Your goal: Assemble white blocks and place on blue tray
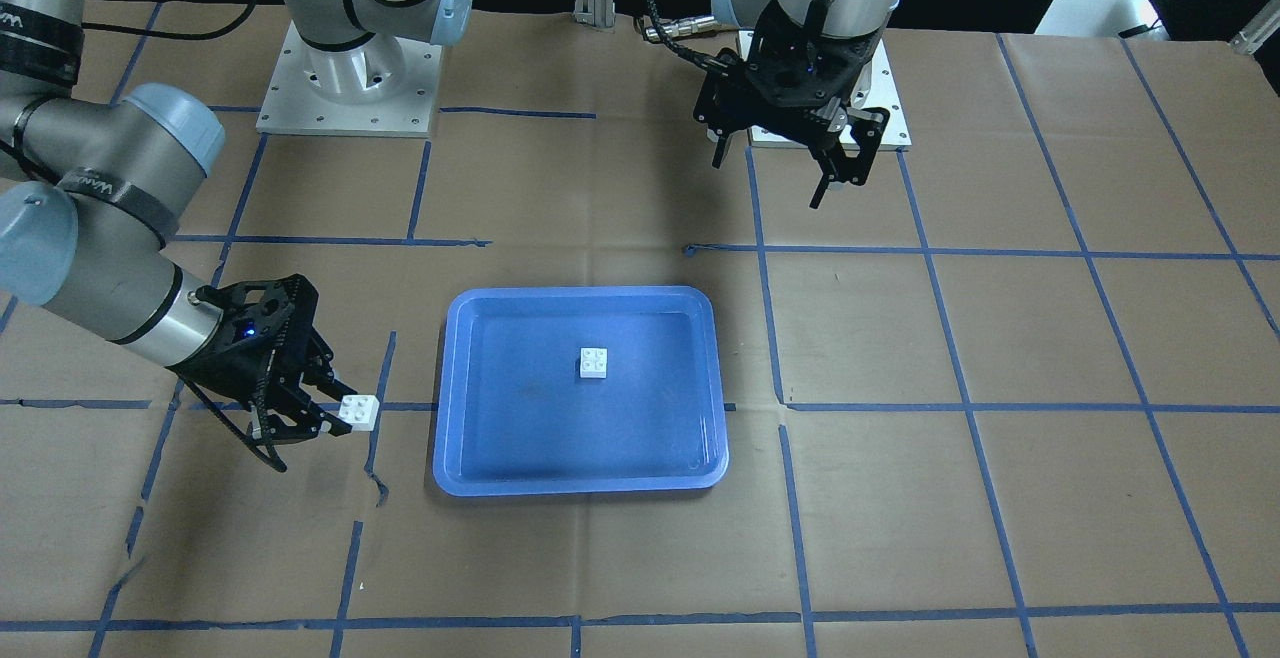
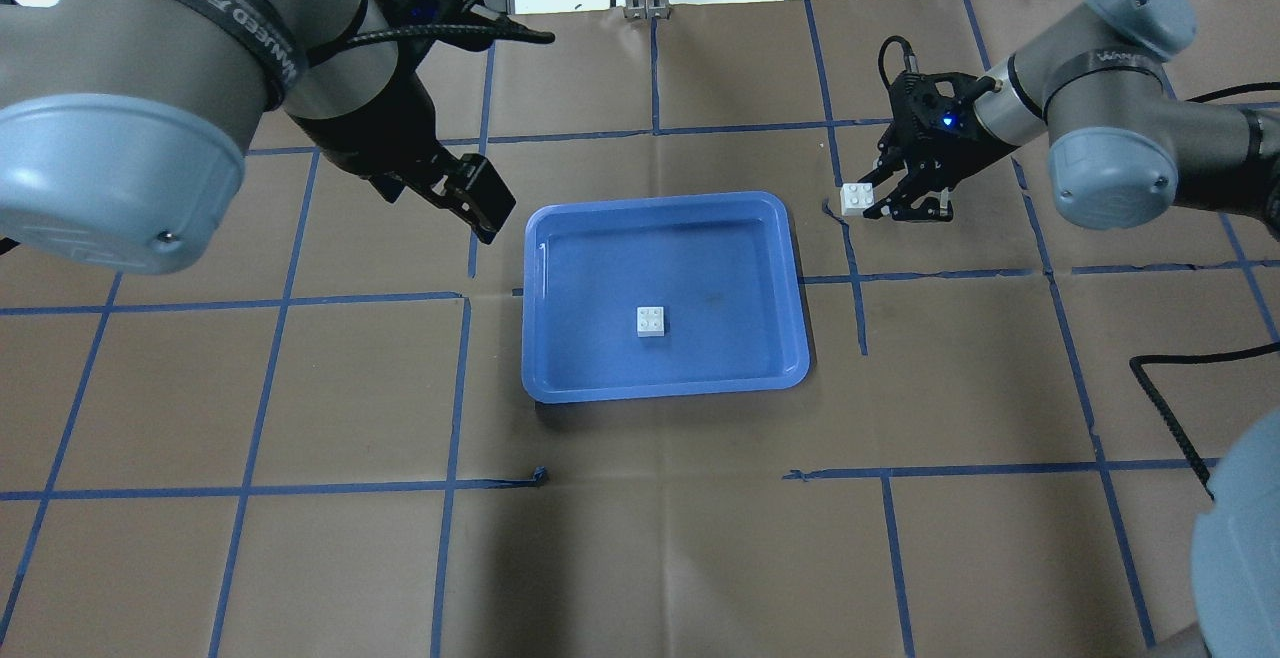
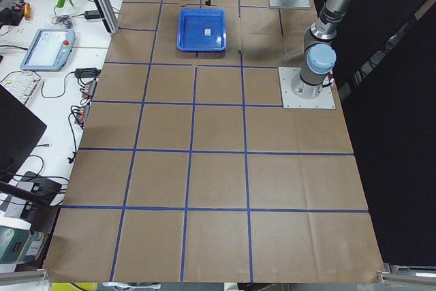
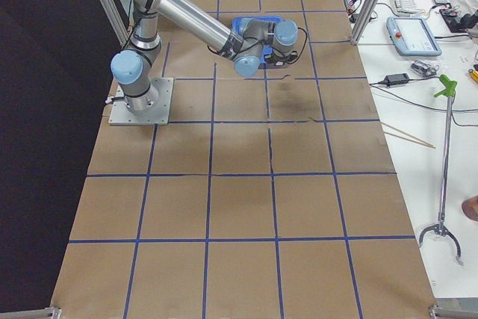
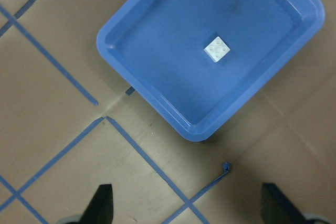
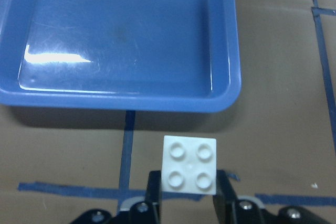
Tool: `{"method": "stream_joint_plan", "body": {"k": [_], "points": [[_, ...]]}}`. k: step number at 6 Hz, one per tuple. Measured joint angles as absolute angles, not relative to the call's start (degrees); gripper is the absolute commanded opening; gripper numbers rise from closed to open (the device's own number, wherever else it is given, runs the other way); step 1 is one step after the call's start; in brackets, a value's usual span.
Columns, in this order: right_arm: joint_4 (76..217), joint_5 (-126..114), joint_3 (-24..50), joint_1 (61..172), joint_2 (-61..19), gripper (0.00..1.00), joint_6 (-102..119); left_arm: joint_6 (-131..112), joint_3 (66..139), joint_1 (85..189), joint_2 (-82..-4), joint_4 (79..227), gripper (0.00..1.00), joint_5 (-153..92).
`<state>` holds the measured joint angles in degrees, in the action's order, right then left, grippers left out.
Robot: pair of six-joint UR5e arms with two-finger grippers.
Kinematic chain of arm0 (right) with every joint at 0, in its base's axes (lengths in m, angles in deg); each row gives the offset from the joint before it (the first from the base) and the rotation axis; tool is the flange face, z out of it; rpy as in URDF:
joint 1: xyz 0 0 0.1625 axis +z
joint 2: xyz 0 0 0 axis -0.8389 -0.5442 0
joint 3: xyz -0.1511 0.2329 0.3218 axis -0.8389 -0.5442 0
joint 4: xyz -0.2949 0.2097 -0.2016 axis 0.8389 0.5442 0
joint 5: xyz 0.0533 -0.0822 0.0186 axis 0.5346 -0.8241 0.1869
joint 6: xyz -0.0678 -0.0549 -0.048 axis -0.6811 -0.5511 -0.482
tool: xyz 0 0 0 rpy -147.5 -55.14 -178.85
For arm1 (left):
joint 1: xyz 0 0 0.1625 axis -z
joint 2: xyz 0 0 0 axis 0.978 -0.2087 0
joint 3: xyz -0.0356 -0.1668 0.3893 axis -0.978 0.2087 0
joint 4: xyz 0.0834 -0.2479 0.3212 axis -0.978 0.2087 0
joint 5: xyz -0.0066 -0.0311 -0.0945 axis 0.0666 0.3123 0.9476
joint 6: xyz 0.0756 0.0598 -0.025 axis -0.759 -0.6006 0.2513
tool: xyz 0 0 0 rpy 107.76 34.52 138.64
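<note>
The blue tray (image 1: 470, 438) lies mid-table, also in the overhead view (image 2: 720, 258). One white block (image 1: 594, 363) sits studs-up inside it, near the middle (image 2: 652, 321); it also shows in the left wrist view (image 5: 217, 49). My right gripper (image 1: 338, 416) is shut on the second white block (image 1: 359, 411), holding it studs-up just off the tray's short side (image 2: 856, 198). The right wrist view shows this block (image 6: 189, 169) between the fingers, over the paper before the tray rim (image 6: 131, 100). My left gripper (image 1: 785, 176) is open and empty, raised beyond the tray's other side.
Brown paper with blue tape grid lines (image 2: 640, 483) covers the table. The arm base plates (image 1: 350, 78) stand on the robot's side. A black cable (image 2: 1170, 408) lies at the right edge of the overhead view.
</note>
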<state>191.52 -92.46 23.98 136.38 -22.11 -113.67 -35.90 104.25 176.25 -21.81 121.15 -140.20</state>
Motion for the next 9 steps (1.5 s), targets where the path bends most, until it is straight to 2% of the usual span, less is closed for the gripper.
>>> {"method": "stream_joint_plan", "body": {"k": [2,4,6,9], "points": [[192.38,-92.04,24.47,143.41,-22.39,0.26,-107.57,-22.19,103.51,175.47,-21.24,120.83,0.99,-140.22],[201.75,-91.86,29.23,149.28,-22.11,0.26,-100.28,-19.41,103.75,172.92,-19.73,120.78,0.99,-140.18],[213.3,-90.91,36.08,151.79,-21.51,0.26,-96.81,-18.96,104.23,171.96,-19.18,120.32,0.99,-140.2],[217.77,-89.8,38.61,152.18,-18.68,0.26,-95.2,-19.14,104.73,171.66,-18.65,120.22,0.99,-140.33]]}}
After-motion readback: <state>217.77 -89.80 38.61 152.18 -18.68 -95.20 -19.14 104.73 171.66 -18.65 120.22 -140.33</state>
